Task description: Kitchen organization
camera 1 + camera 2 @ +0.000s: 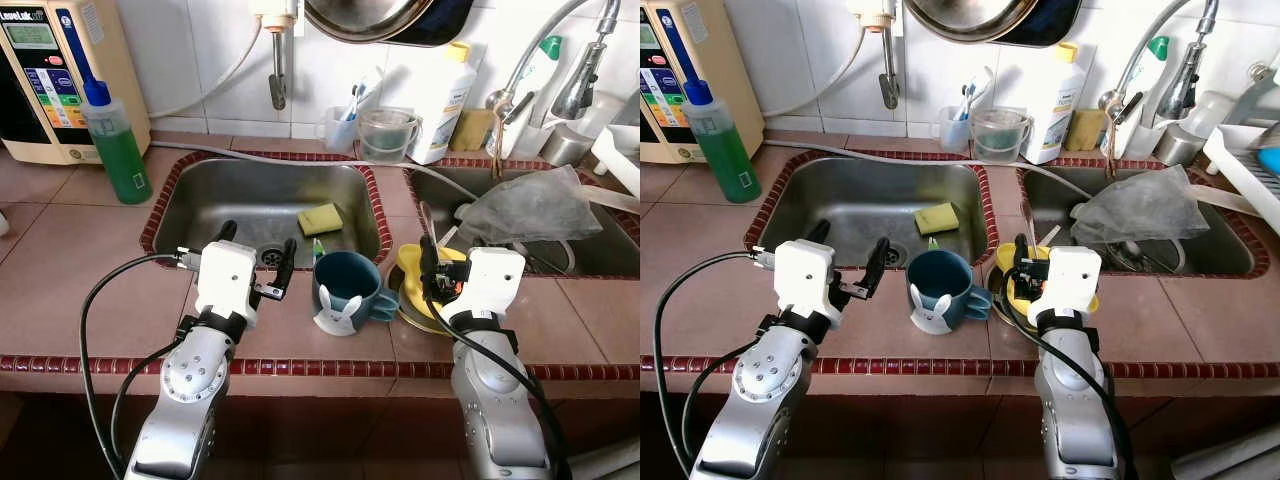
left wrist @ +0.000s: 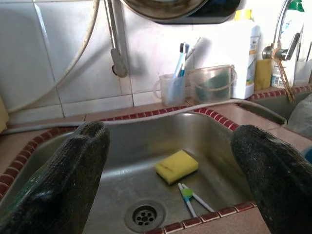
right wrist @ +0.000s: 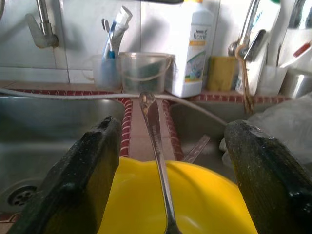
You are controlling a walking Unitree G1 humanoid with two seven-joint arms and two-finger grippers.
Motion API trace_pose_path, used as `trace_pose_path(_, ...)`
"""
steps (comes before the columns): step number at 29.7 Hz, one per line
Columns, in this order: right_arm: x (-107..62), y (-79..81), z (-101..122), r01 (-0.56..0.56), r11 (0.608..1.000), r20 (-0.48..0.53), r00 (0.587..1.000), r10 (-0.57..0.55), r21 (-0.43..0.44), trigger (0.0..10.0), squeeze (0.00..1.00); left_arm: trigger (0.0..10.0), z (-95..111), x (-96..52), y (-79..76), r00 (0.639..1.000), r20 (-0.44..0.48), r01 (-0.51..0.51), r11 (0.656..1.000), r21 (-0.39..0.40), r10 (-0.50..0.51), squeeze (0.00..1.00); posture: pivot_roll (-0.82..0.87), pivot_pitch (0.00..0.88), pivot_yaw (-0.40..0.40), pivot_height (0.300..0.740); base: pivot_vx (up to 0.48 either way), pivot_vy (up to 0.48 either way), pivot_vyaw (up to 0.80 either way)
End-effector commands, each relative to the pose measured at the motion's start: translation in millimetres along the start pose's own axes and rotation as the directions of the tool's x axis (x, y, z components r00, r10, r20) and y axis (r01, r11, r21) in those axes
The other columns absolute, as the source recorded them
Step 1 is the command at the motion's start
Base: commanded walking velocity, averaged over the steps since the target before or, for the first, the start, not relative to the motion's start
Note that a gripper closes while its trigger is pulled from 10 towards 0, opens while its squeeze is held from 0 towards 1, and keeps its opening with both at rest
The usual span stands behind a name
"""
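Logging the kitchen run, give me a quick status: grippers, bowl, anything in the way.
Left gripper open at the sink edge. Right gripper, jaws open, over the yellow bowl. Spoon stands in the bowl; blue mug beside it.

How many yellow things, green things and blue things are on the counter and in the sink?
Yellow: 3, the sponge in the left sink, the sponge on the back ledge and the bowl under the right gripper.
Green: 1, the bottle of green liquid.
Blue: 1, the bunny mug.
Total: at least 5.
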State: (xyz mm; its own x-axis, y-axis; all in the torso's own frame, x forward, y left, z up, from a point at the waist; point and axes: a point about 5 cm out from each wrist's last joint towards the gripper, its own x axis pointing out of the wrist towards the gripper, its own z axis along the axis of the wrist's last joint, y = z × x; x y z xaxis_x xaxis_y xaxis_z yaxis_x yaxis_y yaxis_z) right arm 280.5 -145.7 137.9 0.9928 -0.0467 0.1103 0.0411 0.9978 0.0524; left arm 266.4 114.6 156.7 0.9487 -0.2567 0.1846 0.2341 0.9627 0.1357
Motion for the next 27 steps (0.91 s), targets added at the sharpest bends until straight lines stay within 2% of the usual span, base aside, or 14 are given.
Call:
trace_pose_path(1, -1.4, 6.5, 3.0, 0.013, 0.998, -0.027, 1.000, -0.012, 0.069, 10.0, 0.00, 10.0, 9.3, 2.3, -0.9, 1.000, 0.026, 0.017, 1.000, 0.005, -0.017, 0.00, -0.02, 0.031, -0.026, 0.740, 0.000, 0.000, 0.00)
trace_pose_path(8, 1.4, 7.2, 8.8, 0.033, 0.991, -0.093, 0.995, -0.021, 0.129, 10.0, 0.00, 10.0, 20.6, 3.0, -2.8, 0.998, 0.050, 0.039, 0.999, 0.007, -0.040, 0.00, -0.01, 0.051, -0.029, 0.740, 0.000, 0.000, 0.00)
trace_pose_path(10, 1.7, 7.1, 11.8, 0.042, 0.986, -0.109, 0.994, -0.025, 0.159, 10.0, 0.00, 10.0, 22.2, -0.9, -7.1, 0.993, 0.059, 0.102, 0.994, 0.030, -0.103, 0.00, -0.01, 0.060, -0.032, 0.740, 0.000, 0.000, 0.00)
trace_pose_path(16, 1.5, 5.6, 12.7, 0.059, 0.983, -0.152, 0.988, -0.032, 0.176, 10.0, 0.00, 10.0, 20.8, -10.5, -16.1, 0.975, 0.053, 0.210, 0.974, 0.080, -0.215, 0.00, -0.01, 0.067, -0.034, 0.740, 0.000, 0.000, 0.00)
trace_pose_path(19, 2.6, 5.2, 15.1, 0.054, 0.983, -0.159, 0.987, -0.026, 0.175, 10.0, 0.00, 10.0, 29.6, -14.2, -21.4, 0.948, 0.079, 0.301, 0.948, 0.100, -0.309, 0.00, -0.01, 0.076, -0.034, 0.740, 0.000, 0.000, 0.00)
trace_pose_path(27, 3.2, 3.3, 18.2, 0.063, 0.980, -0.175, 0.984, -0.029, 0.190, 10.0, 0.00, 10.0, 38.8, -17.6, -26.3, 0.919, 0.100, 0.371, 0.922, 0.114, -0.382, 0.00, -0.01, 0.080, -0.032, 0.740, 0.000, 0.000, 0.00)
